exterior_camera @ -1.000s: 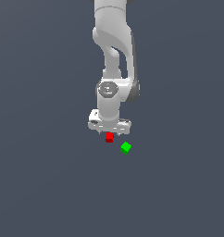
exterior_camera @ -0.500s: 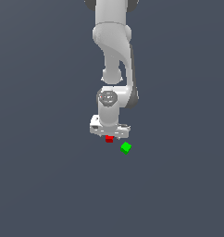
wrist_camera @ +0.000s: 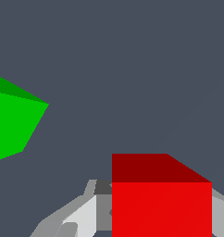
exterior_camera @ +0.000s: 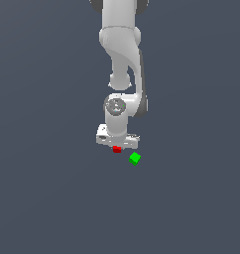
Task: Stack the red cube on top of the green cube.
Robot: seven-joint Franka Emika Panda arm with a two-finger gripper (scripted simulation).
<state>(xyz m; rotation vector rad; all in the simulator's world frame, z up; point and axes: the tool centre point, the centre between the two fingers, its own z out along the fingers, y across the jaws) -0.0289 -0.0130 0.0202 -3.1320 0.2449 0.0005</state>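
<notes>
The red cube (exterior_camera: 117,149) lies on the grey floor, its top half hidden by the white gripper (exterior_camera: 117,147), which has come down over it. In the wrist view the red cube (wrist_camera: 161,203) sits between the two fingers (wrist_camera: 79,215), one on each side of it. The jaws have closed on the cube, and the cube rests on the floor. The green cube (exterior_camera: 135,158) lies apart, a short way toward the exterior view's right and a little nearer the camera. It also shows, turned at an angle, in the wrist view (wrist_camera: 12,122).
The floor (exterior_camera: 52,198) is plain dark grey all around. The white arm (exterior_camera: 123,49) rises straight up above the gripper. Nothing else is in view.
The gripper has moved down onto the red cube, so less of the cube shows. Both cubes have stayed in place.
</notes>
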